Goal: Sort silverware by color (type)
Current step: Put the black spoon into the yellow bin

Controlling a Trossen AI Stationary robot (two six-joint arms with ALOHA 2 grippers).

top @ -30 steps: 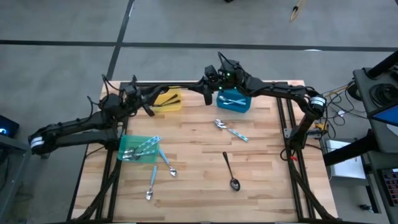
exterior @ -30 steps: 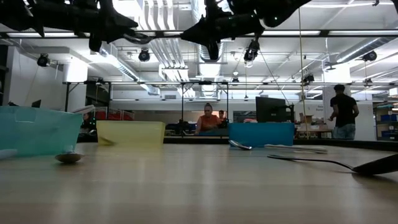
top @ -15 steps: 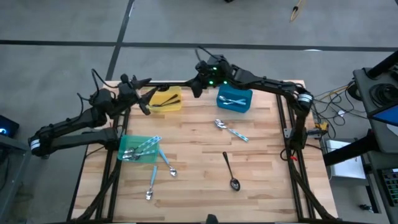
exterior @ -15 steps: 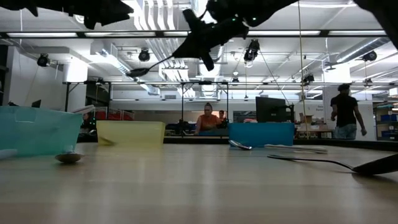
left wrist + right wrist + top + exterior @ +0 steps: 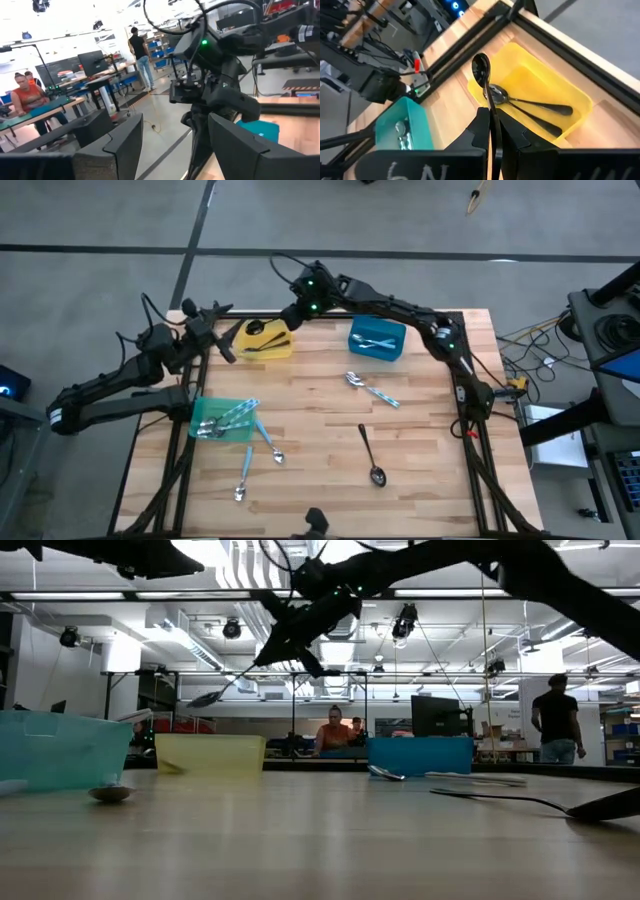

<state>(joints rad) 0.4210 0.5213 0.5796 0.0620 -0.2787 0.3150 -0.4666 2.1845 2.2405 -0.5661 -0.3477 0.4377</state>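
My right gripper reaches across the far edge and is shut on a black spoon, whose bowl hangs over the yellow bin. Two black spoons lie inside that bin. My left gripper stands open and holds nothing, just left of the yellow bin. The blue bin holds light-blue-handled pieces, and the green bin holds several spoons. A black spoon, a blue-handled spoon and two more blue-handled ones lie flat on the table. My right gripper pinches the black spoon's handle between its two fingers. The fingers come from the table's right, slanting down, and lie along the handle. The spoon sticks out past the fingertips, bowl end lowest, lifted clear above the yellow bin.
The three bins stand along the far and left sides: yellow, blue, green. The near middle of the wooden table has a black spoon on it. People show in the room beyond the table.
My right gripper has swung along the far edge toward the table's left, from beside the blue bin to over the yellow bin, carrying the black spoon and tipping it bowl-down. My left gripper has drawn back a little from the yellow bin, up and toward the left edge.
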